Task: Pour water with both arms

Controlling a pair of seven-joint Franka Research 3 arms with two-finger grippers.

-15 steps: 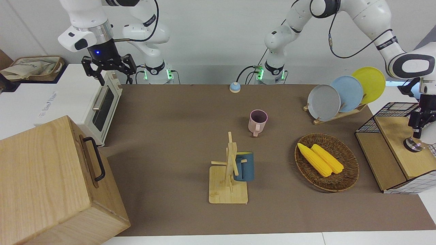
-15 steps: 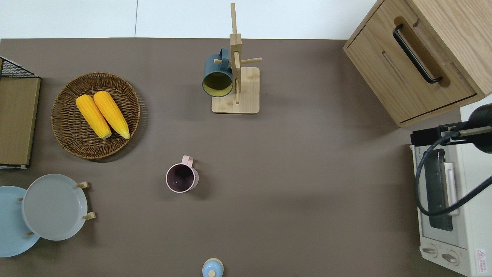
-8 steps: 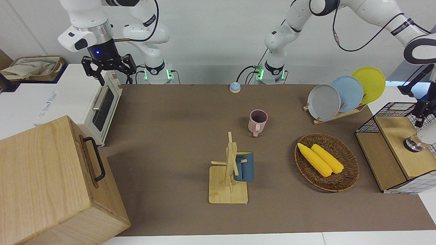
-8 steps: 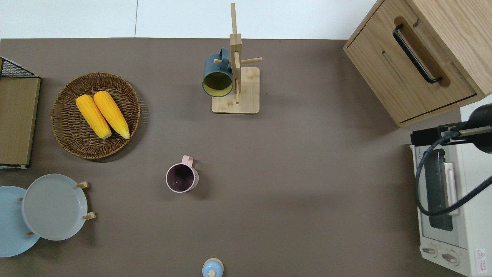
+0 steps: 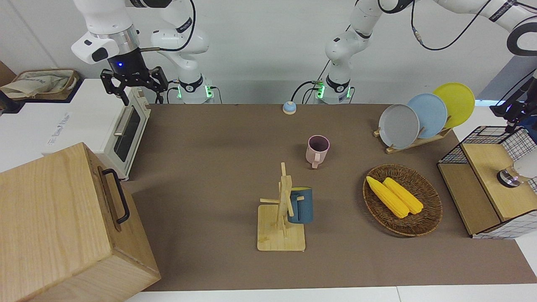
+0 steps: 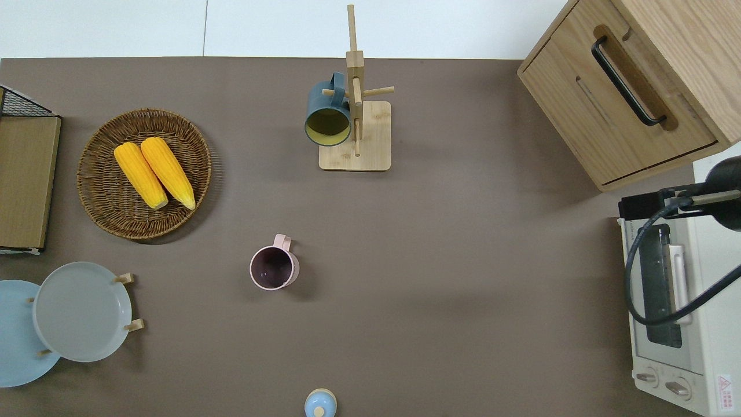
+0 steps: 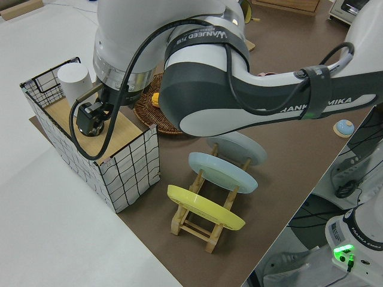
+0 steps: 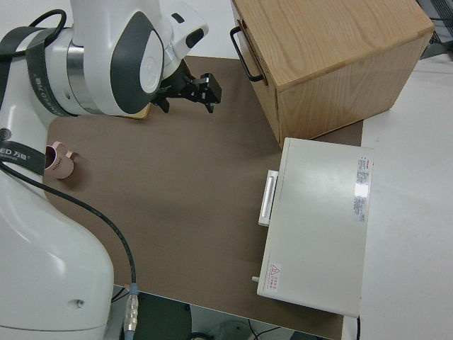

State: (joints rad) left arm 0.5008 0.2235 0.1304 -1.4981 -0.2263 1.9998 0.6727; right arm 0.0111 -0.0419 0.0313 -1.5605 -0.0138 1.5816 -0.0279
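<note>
My left arm reaches to the wire rack [image 5: 486,136] at its end of the table. Its gripper [image 5: 512,118] hangs in the air above the rack's wooden shelf and shows in the left side view [image 7: 87,122] beside an upright white cylindrical container [image 7: 74,84]. It holds nothing that I can see. My right arm is parked, its gripper [image 5: 133,86] open and empty. A pink mug [image 5: 317,150] stands mid-table. A dark blue mug [image 5: 301,205] hangs on a wooden mug tree [image 5: 280,235].
A white toaster oven [image 5: 126,126] and a wooden box with a black handle [image 5: 63,222] stand at the right arm's end. A wicker basket with two corn cobs [image 5: 402,199], a plate rack [image 5: 419,117] and a small blue bell [image 5: 289,108] are also on the brown mat.
My left gripper has risen a little and moved sideways. The right arm, mugs and other things have not moved.
</note>
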